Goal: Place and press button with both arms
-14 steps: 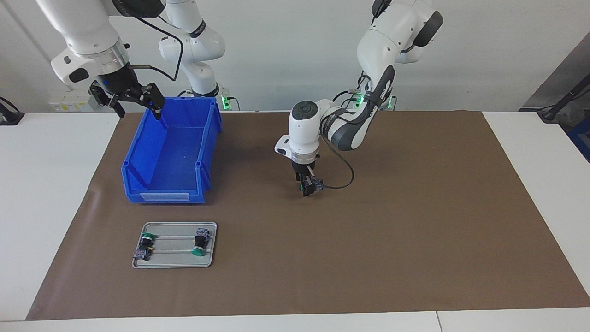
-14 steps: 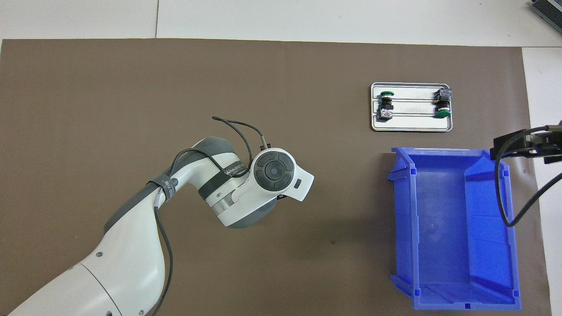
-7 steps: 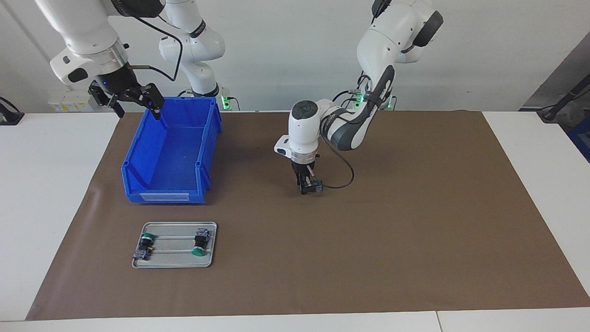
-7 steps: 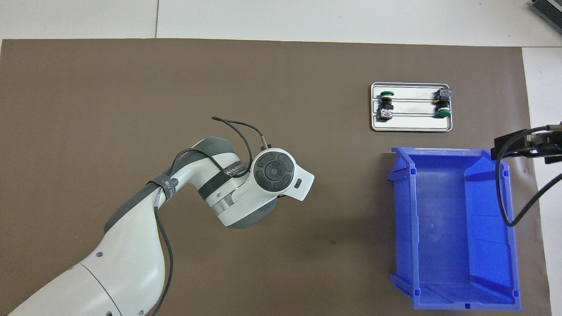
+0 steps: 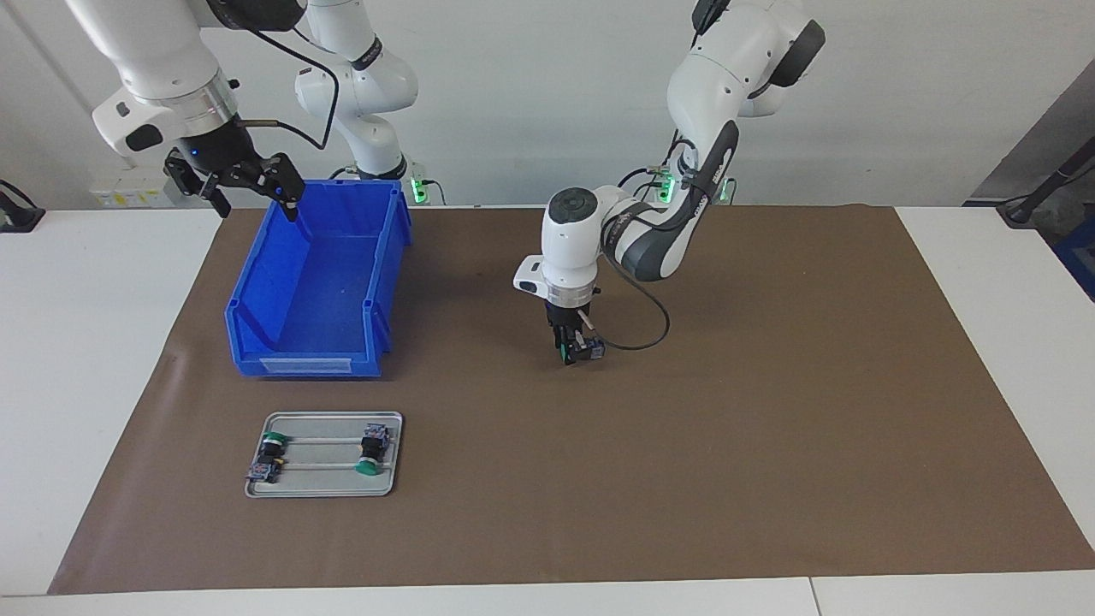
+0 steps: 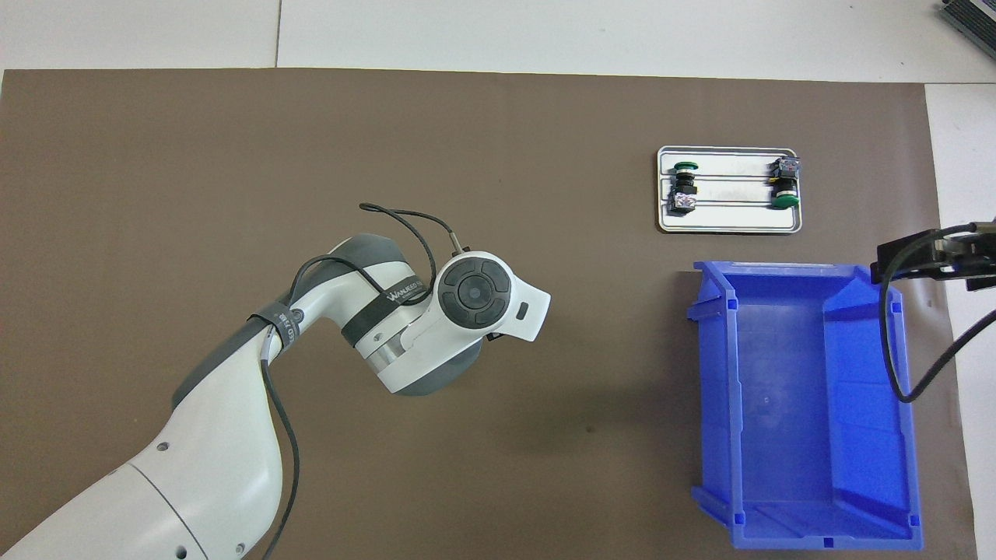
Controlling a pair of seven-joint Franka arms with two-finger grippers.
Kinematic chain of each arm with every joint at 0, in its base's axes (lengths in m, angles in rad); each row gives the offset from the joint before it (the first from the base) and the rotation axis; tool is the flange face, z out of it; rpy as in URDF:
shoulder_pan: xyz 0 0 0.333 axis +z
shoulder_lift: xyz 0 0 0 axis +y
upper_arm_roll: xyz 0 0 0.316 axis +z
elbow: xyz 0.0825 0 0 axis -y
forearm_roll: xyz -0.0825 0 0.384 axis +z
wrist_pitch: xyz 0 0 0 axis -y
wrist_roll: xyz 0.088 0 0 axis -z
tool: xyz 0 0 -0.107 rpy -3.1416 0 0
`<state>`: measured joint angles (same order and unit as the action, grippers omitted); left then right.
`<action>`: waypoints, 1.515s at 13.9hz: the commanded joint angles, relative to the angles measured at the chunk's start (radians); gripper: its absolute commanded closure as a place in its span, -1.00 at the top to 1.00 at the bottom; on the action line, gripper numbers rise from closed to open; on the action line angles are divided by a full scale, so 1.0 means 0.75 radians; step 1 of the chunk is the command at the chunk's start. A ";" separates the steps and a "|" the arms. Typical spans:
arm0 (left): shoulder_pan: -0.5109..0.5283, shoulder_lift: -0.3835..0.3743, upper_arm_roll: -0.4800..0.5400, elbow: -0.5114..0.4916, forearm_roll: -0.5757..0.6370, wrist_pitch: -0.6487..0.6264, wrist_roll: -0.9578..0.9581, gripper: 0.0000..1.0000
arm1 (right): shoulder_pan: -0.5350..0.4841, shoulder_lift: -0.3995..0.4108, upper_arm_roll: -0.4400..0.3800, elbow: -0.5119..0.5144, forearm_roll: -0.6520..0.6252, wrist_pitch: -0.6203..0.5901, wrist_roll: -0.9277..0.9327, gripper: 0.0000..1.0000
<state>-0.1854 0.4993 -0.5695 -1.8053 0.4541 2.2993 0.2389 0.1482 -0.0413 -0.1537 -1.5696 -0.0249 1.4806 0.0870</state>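
Observation:
The button point(image 5: 588, 349) lies sideways between the fingers of my left gripper point(image 5: 576, 350), near the middle of the brown mat. Its green cap points toward the right arm's end and its blue-grey block toward the left arm's end. The left gripper points straight down, shut on the button, low at the mat; I cannot tell whether the button touches it. In the overhead view the left wrist point(image 6: 472, 292) hides both the gripper and the button. My right gripper point(image 5: 249, 182) hangs open over the rim of the blue bin point(image 5: 315, 287), at the corner toward the right arm's base.
A small metal tray point(image 5: 325, 481) lies farther from the robots than the bin point(image 6: 801, 404) and holds two other green-capped switches point(image 5: 369, 448) point(image 5: 267, 456). The same tray point(image 6: 731, 224) shows in the overhead view. A black cable loops off the left wrist.
The left gripper's fingers closed on the button, and the left hand shifted slightly toward the left arm's end of the table. The right arm has hardly moved.

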 commanded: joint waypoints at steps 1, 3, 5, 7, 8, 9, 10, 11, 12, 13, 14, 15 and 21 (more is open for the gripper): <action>0.026 -0.089 0.001 -0.053 0.027 0.020 -0.046 -1.00 | -0.022 -0.023 0.011 -0.016 0.021 -0.009 -0.040 1.00; 0.079 -0.146 -0.010 -0.121 0.023 0.090 -0.038 -1.00 | -0.022 -0.023 0.011 -0.016 0.021 -0.009 -0.040 1.00; 0.112 -0.177 -0.010 -0.176 0.020 0.216 -0.032 -1.00 | -0.022 -0.023 0.011 -0.016 0.021 -0.009 -0.040 1.00; 0.145 -0.185 -0.022 -0.194 0.020 0.268 -0.030 -1.00 | -0.022 -0.023 0.009 -0.016 0.021 -0.009 -0.040 1.00; 0.161 -0.193 -0.022 -0.207 0.020 0.292 -0.028 -1.00 | -0.022 -0.023 0.011 -0.018 0.021 -0.009 -0.040 1.00; 0.196 -0.197 -0.028 -0.239 0.018 0.359 -0.032 -1.00 | -0.022 -0.023 0.009 -0.018 0.021 -0.009 -0.040 1.00; 0.224 -0.218 -0.036 -0.286 0.018 0.445 -0.042 -1.00 | -0.022 -0.023 0.011 -0.018 0.021 -0.009 -0.040 1.00; 0.251 -0.238 -0.036 -0.333 0.018 0.523 -0.044 -1.00 | -0.022 -0.023 0.011 -0.018 0.021 -0.009 -0.040 1.00; 0.272 -0.246 -0.036 -0.368 0.018 0.582 -0.046 -1.00 | -0.022 -0.023 0.011 -0.018 0.021 -0.009 -0.040 1.00; 0.288 -0.255 -0.036 -0.403 0.018 0.648 -0.071 -1.00 | -0.022 -0.023 0.011 -0.018 0.021 -0.009 -0.040 1.00; 0.310 -0.253 -0.036 -0.423 0.018 0.732 -0.093 -1.00 | -0.022 -0.023 0.011 -0.018 0.021 -0.009 -0.040 1.00; 0.335 -0.253 -0.036 -0.452 0.018 0.823 -0.116 -1.00 | -0.022 -0.023 0.011 -0.018 0.021 -0.009 -0.040 1.00; 0.474 -0.242 -0.034 -0.608 0.020 1.262 -0.214 -1.00 | -0.022 -0.023 0.009 -0.018 0.021 -0.009 -0.040 1.00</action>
<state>0.1290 0.3529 -0.5816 -2.2080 0.4539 3.1872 0.1178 0.1482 -0.0418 -0.1535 -1.5696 -0.0248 1.4806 0.0870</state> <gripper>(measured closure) 0.595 0.000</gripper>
